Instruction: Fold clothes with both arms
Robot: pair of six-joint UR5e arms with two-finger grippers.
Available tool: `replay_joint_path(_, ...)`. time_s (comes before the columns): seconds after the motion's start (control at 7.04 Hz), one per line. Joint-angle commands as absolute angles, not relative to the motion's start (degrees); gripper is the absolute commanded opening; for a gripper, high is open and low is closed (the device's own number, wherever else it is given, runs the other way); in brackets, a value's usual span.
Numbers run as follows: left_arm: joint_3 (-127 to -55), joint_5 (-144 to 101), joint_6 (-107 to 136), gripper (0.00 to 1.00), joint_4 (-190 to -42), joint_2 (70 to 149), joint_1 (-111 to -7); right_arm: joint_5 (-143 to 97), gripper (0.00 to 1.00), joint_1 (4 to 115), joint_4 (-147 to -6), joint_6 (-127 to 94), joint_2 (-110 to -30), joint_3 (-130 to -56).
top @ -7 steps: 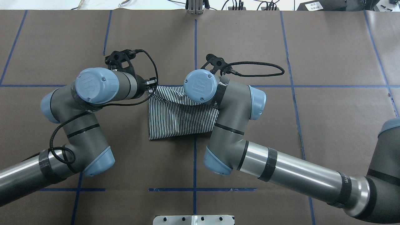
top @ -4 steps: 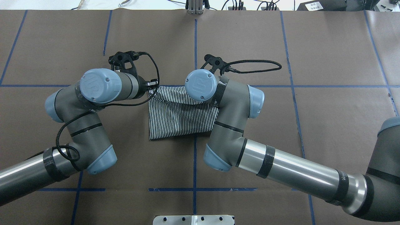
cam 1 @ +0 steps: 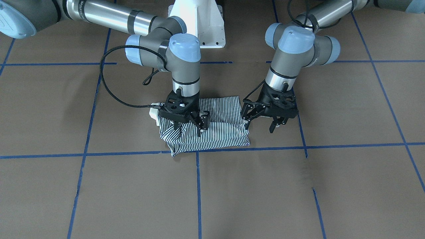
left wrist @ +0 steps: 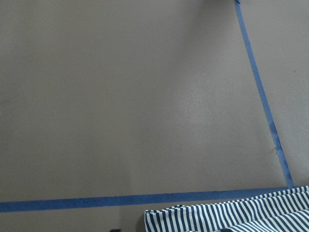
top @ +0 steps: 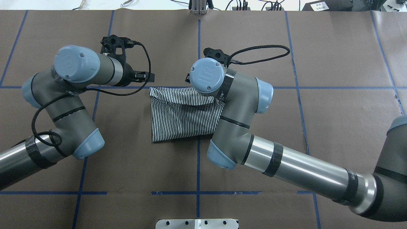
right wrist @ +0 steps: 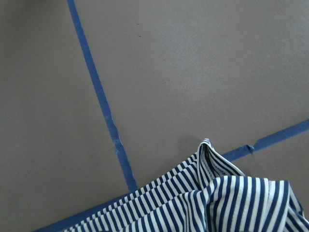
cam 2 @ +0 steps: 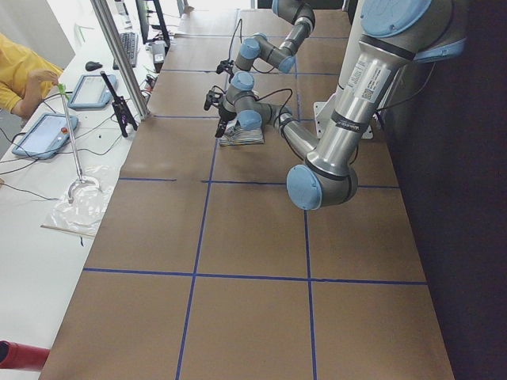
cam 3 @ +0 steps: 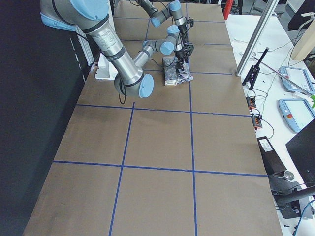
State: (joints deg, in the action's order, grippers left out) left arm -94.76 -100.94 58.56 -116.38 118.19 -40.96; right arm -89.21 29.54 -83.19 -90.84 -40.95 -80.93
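Folded shirt (cam 1: 212,127) flat on table (cam 1: 298,186), near its middle.
Right pincer (cam 1: 187,126) above shirt's corner away from left arm, fingers open over bunched striped cloth. Left pincer (cam 1: 260,125) just beside shirt's other side, off the cloth, fingers spread, gripping nothing. Cream collar peeking from under shirt near right pincer. Blue tape line (cam 1: 99,154) along shirt's edge farthest from robot.

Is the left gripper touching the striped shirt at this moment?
Apart. The front-facing view shows the left gripper open beside the striped shirt, raised clear of the cloth.
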Motion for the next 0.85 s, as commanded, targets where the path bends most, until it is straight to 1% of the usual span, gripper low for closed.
replay_joint_path(0.0,-94.66,-102.22,55.81,1.00,-117.16,117.60,-42.36,-85.29,1.00,24.29,-83.50,-85.91,-41.83,-81.91)
replay_joint_path(0.28,-94.66,-102.22,56.34,1.00,-117.25,117.60,-42.36,-83.50,1.00,22.76,-87.96,-77.91,-41.92,-81.83)
replay_joint_path(0.71,-94.75,-102.22,56.43,1.00,-117.25,117.60,-42.36,-83.06,1.00,22.93,-87.98,-74.54,-41.40,-79.37)
